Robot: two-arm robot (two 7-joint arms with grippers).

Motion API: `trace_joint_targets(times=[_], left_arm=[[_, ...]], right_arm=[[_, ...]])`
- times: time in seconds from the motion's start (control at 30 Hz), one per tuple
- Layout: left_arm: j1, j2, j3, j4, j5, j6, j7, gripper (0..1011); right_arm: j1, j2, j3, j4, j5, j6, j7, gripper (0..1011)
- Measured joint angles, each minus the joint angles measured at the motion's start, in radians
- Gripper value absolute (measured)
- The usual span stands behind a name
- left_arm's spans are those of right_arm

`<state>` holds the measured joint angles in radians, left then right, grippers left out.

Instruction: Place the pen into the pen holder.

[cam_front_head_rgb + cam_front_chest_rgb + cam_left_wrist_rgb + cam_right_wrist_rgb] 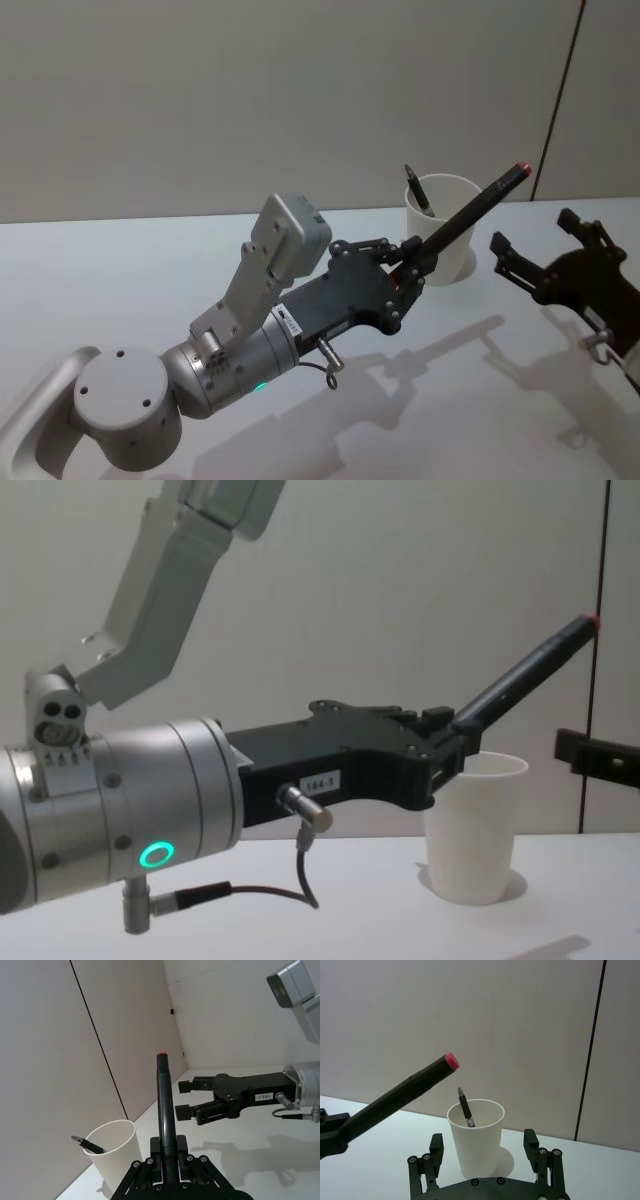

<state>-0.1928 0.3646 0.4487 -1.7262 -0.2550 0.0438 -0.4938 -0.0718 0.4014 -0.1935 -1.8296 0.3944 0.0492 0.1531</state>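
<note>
The left hand (408, 262) pinches a black pen (468, 215) by its lower end, fingers pressed against the barrel on both sides. The hand sits just left of the paper cup (455, 260), at about rim height in the chest view. From that grip the pen slants up and to the right. Its red end is well above the cup's rim, and no part of it is inside the cup. In the head view the barrel crosses in front of the cup's wall. Whether it passes directly over the mouth or only beside it, I cannot tell.

The cup stands upright on the white bench (120, 280). A second dark pen (418, 190) already leans inside it against the left side of the rim, its tip poking above the edge.

The right hand (533, 232) hangs to the right of the cup, apart from it and off the bench. Its fingers are spread wide with nothing between them, pointing toward the cup.
</note>
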Motion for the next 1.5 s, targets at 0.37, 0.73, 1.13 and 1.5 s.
trace_joint_targets(times=[0.37,0.73,1.13,1.5], left_arm=[[-0.001,-0.001,0.001,0.001,-0.001,0.0,-0.002,177],[-0.001,-0.002,0.001,0.001,-0.001,0.0,-0.004,177],[-0.001,-0.002,0.001,0.001,-0.001,0.0,-0.004,177],[-0.001,-0.002,0.001,0.001,-0.001,0.0,-0.004,177]], right_arm=[[-0.071,0.081,0.049,-0.065,0.132,0.021,0.06,1001],[-0.113,0.126,0.085,-0.103,0.301,0.051,0.126,1001],[-0.111,0.113,0.092,-0.112,0.481,0.103,0.148,1001],[-0.071,0.057,0.071,-0.098,0.617,0.156,0.111,1001]])
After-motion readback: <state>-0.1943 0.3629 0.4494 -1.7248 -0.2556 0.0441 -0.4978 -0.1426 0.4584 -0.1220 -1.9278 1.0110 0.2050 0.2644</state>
